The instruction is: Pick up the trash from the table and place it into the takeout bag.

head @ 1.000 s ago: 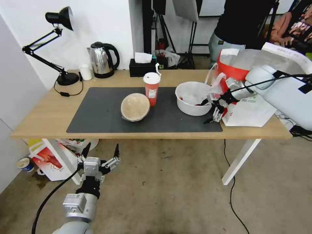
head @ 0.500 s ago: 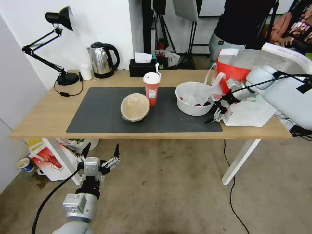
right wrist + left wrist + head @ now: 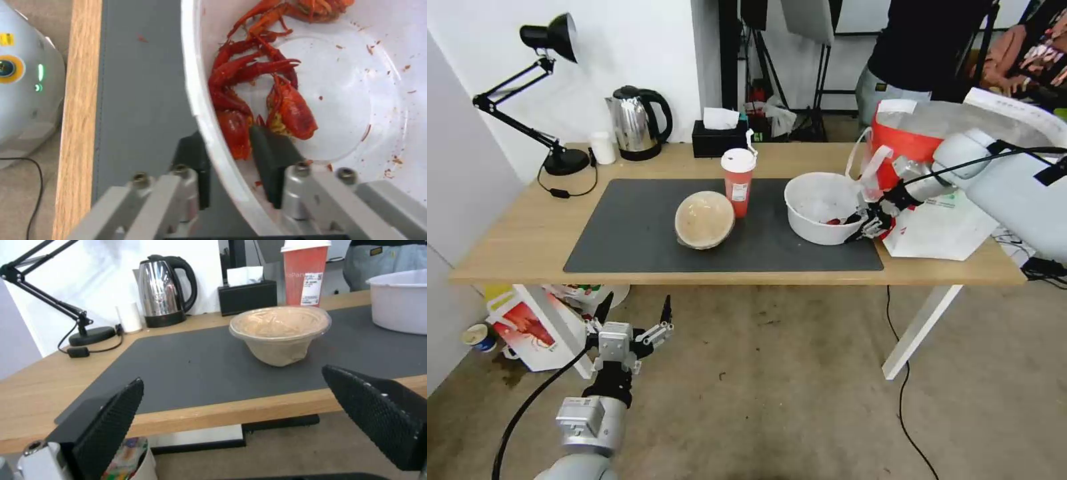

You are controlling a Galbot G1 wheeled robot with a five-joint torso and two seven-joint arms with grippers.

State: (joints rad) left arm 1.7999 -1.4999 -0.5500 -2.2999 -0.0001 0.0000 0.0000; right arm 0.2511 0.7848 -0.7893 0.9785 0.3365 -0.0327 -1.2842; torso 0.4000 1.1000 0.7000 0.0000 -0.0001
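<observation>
The right gripper [image 3: 229,160] straddles the rim of the white round plastic bowl [image 3: 820,207], fingers closing (thin wall, likely light and flexible); left gripper [image 3: 630,313] is held spread in front of the table, above its top.

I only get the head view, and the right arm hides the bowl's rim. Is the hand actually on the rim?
Observer: Yes. Right wrist view: the right hand pinches the white bowl by its wall, one finger inside, one outside.
Operator: What's inside?
Observer: Red crayfish shells, beside the inner finger.
Operator: Is the tan bowl capped?
Observer: Left wrist view, from the open left hand in front of the table edge: it stands upright under a clear lid.
</observation>
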